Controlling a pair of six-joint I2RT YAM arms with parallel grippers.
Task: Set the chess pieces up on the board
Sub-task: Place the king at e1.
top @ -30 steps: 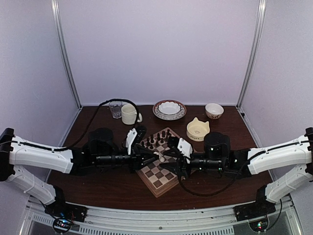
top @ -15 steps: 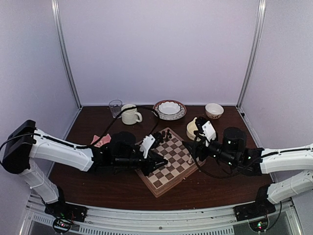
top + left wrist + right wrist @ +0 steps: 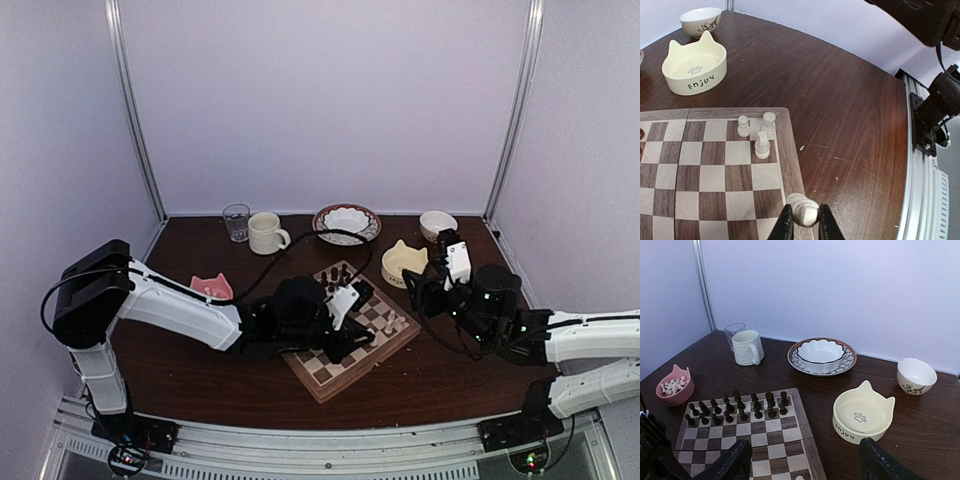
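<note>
Nearest to the arm bases, the left jaws were clamped on one cream-white piece (image 3: 804, 210), which hung over the brown rim at the right edge of the board (image 3: 715, 175) (the foot of the piece was hidden, so I cannot tell if it touched the wood). A little farther along the same edge, three white pieces (image 3: 762, 145) stood upright close together in the corner squares: two side by side and one just in front of them. The board lay at an angle in the middle of the dark surface (image 3: 200, 380).

The right jaws stood wide apart with nothing between them. The two fingers (image 3: 735, 462) were beside the right corner of the board, near a cream cat-shaped bowl (image 3: 850, 432).

On the far rows of the board the dark pieces (image 3: 735, 407) stood in two lines. Left of the board, a pink cat-shaped bowl (image 3: 675, 397) held a heap of cream-white chess pieces (image 3: 672, 385).

Along the back of the surface stood a glass (image 3: 732, 330) and a ribbed mug (image 3: 747, 347), touching or nearly so. Next came a patterned plate (image 3: 796, 356) carrying a scalloped white bowl (image 3: 820, 351), and at the far right a small white bowl (image 3: 916, 375).
</note>
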